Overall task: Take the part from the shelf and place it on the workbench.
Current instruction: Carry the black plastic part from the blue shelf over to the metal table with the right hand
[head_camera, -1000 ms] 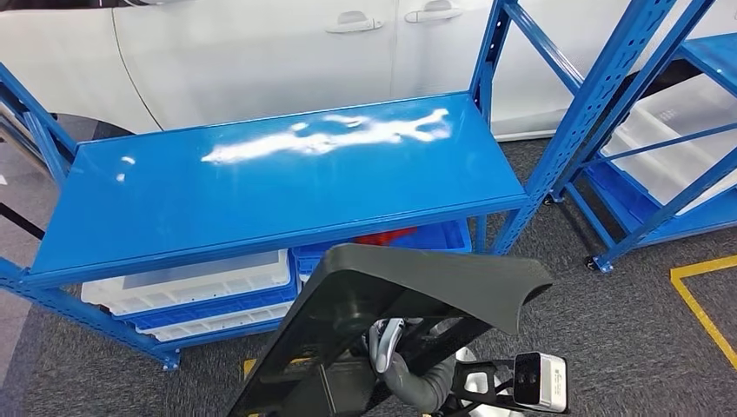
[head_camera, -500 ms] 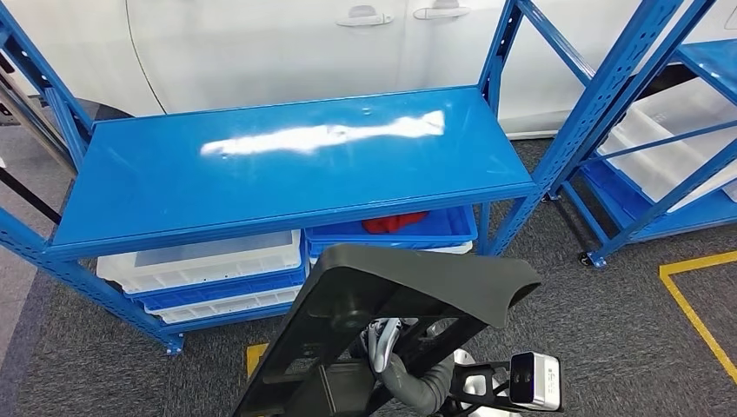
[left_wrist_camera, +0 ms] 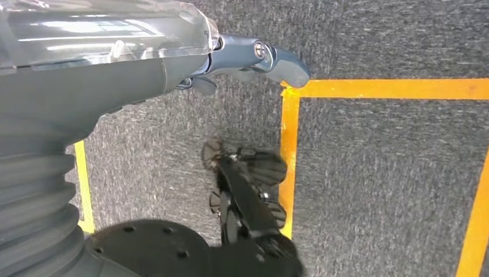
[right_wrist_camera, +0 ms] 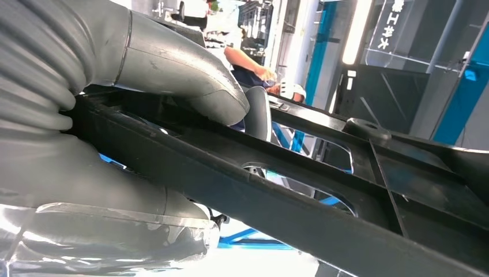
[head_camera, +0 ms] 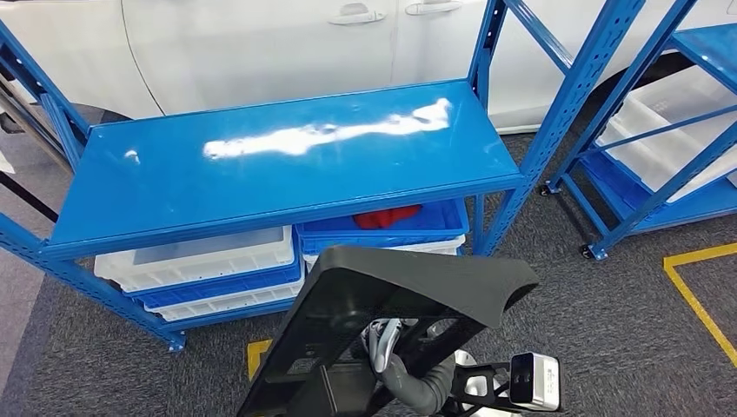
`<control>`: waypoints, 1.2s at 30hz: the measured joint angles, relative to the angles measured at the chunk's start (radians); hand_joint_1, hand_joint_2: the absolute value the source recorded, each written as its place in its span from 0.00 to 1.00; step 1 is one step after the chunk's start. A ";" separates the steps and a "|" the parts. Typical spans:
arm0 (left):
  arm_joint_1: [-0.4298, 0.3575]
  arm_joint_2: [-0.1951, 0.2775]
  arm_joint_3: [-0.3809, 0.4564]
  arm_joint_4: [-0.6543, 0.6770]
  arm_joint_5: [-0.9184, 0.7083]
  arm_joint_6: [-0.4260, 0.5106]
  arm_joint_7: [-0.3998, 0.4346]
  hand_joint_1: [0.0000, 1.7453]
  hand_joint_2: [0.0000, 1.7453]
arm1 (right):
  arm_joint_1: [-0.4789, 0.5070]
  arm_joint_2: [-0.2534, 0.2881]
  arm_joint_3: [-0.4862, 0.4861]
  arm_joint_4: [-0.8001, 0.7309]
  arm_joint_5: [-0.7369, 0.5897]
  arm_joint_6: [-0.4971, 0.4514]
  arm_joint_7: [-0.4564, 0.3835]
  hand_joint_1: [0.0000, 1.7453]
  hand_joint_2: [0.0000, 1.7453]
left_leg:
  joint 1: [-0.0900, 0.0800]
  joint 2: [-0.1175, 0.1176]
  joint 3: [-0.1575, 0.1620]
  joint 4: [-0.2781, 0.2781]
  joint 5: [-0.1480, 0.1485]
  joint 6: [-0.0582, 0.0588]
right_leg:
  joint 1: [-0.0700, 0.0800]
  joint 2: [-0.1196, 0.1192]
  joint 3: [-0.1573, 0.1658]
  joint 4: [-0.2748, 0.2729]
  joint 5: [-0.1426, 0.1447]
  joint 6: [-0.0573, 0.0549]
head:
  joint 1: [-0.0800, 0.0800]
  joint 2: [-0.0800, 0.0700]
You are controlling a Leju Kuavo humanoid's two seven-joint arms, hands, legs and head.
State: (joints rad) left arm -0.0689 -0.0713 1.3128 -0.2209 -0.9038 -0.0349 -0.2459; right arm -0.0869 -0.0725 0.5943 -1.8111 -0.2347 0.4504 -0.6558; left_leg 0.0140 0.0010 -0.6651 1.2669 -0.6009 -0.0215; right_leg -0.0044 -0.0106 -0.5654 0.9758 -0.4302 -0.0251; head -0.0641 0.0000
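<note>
right hand (right_wrist_camera: 132, 121) grasps the black part (head_camera: 391, 304), thumb over its upper edge, the part slanting up in front of the robot | blue workbench (head_camera: 287, 165) lies beyond the part, top bare and glossy | left hand (left_wrist_camera: 173, 63) hangs over grey carpet, fingers loose, holding nothing

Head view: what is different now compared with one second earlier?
The whole picture shifted, so the camera moved, not the blue shelf; more of the bins beneath shows now. The right hand still grips the black part, held the same way.
</note>
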 joint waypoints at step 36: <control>-0.003 0.020 0.018 0.000 0.010 0.022 0.021 0.00 1.00 | -0.012 0.020 -0.039 -0.070 0.099 -0.002 0.000 1.00 1.00 | -0.001 -0.040 0.110 -0.212 0.116 0.008 | 0.010 0.071 -0.020 0.043 -0.008 0.002 | 0.000 0.000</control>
State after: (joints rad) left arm -0.0722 -0.0510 1.3309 -0.2209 -0.8936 -0.0127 -0.2251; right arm -0.0991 -0.0526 0.5550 -1.8807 -0.1362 0.4486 -0.6558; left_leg 0.0132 -0.0390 -0.5555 1.0546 -0.4851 -0.0139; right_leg 0.0053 0.0606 -0.5857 1.0188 -0.4384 -0.0229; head -0.0640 0.0000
